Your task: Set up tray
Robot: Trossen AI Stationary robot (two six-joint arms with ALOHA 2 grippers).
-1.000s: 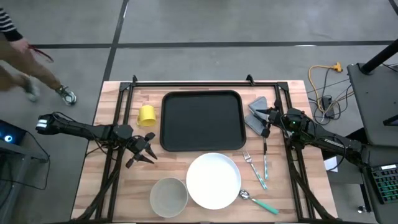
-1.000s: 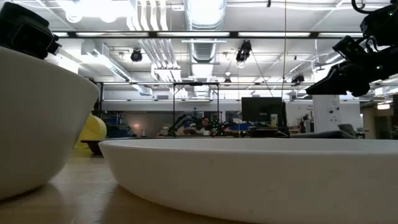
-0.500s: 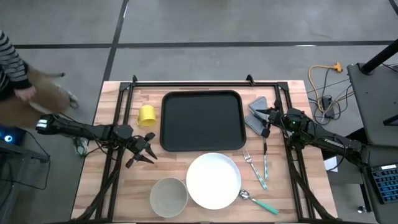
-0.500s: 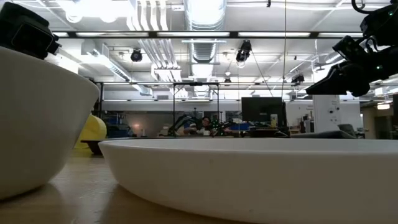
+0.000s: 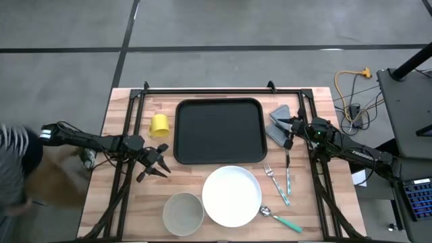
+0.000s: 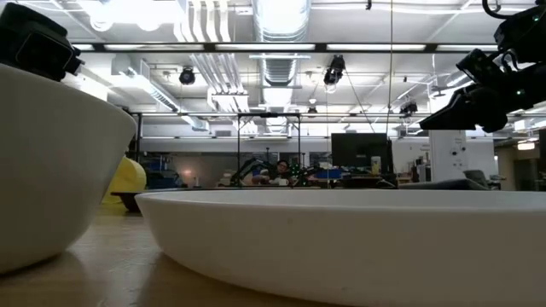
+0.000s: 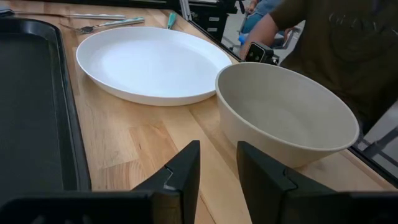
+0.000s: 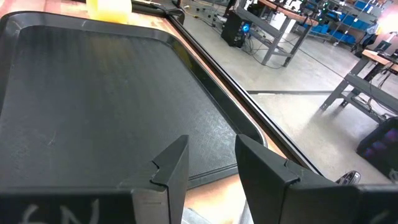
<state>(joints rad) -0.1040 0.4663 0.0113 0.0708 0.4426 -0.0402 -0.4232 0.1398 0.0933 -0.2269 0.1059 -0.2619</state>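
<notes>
The black tray [image 5: 219, 131] lies flat at the table's far middle and shows nothing on it; it also fills the right wrist view [image 8: 106, 93]. My left gripper [image 5: 158, 164] hovers open to the left of the tray's near left corner, pointing at the white plate [image 7: 152, 65] and the beige bowl [image 7: 283, 118]. My right gripper [image 5: 289, 132] hovers open by the tray's right edge, over a grey napkin [image 5: 278, 121]. A yellow cup [image 5: 159, 125] stands left of the tray.
The plate [image 5: 231, 196] and bowl [image 5: 183, 213] sit at the near edge. A fork [image 5: 270, 174], a teal-handled knife [image 5: 288, 182] and a spoon [image 5: 282, 219] lie right of the plate. A person [image 5: 13, 162] stands by the table's left side. Black frame rails run along both sides.
Both arms have kept still and nothing on the table has moved. The person beside the table's left side has moved from the far left corner toward the near side.
</notes>
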